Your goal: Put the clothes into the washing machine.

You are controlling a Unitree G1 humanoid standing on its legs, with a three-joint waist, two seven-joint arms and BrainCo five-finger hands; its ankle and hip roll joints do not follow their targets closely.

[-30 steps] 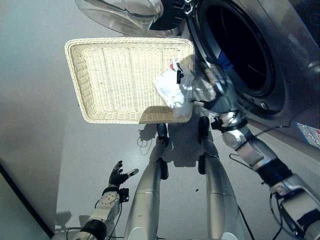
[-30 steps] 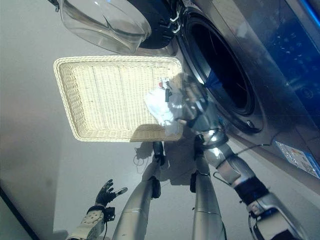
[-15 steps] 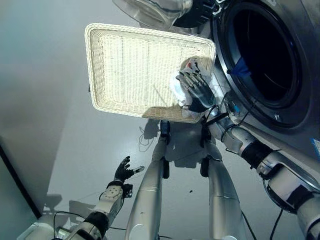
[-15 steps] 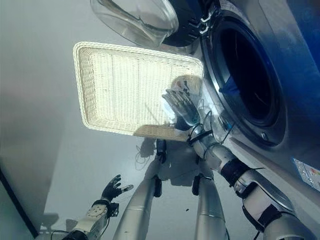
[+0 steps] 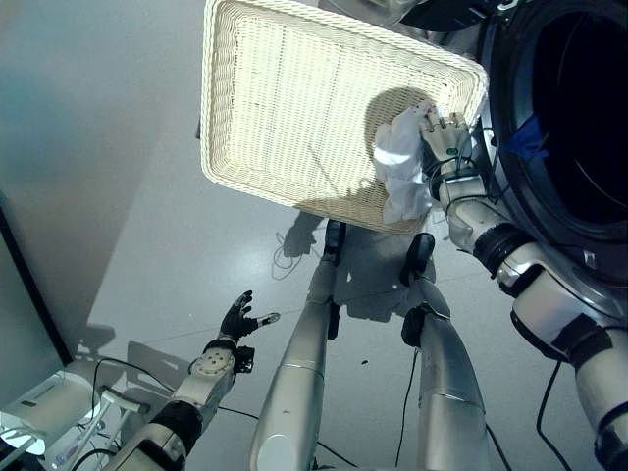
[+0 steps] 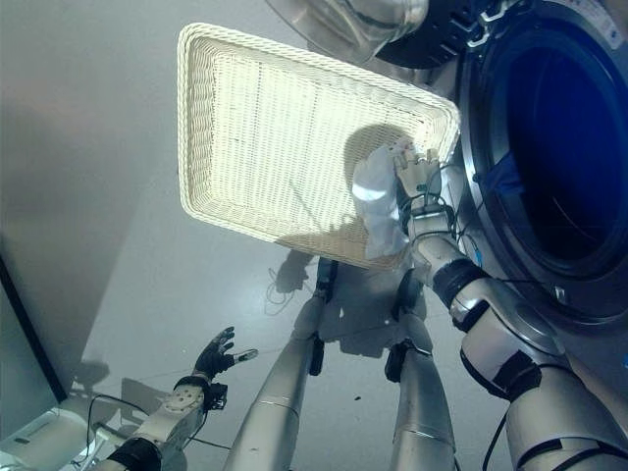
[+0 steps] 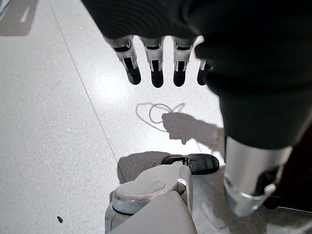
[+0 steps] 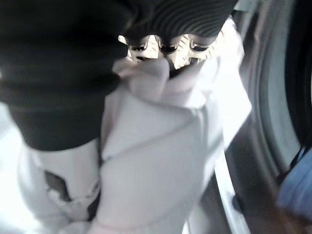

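One white garment (image 5: 400, 169) now lifted by right robot hand (image 5: 444, 139).

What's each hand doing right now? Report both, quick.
Left hand: open, holding nothing, beside the left leg.
Right hand: shut on the white garment, at the wicker basket.

One wicker basket (image 5: 285, 108), one white garment (image 5: 400, 172), one washing machine (image 5: 579, 147), one blue item (image 5: 527, 139) inside drum.
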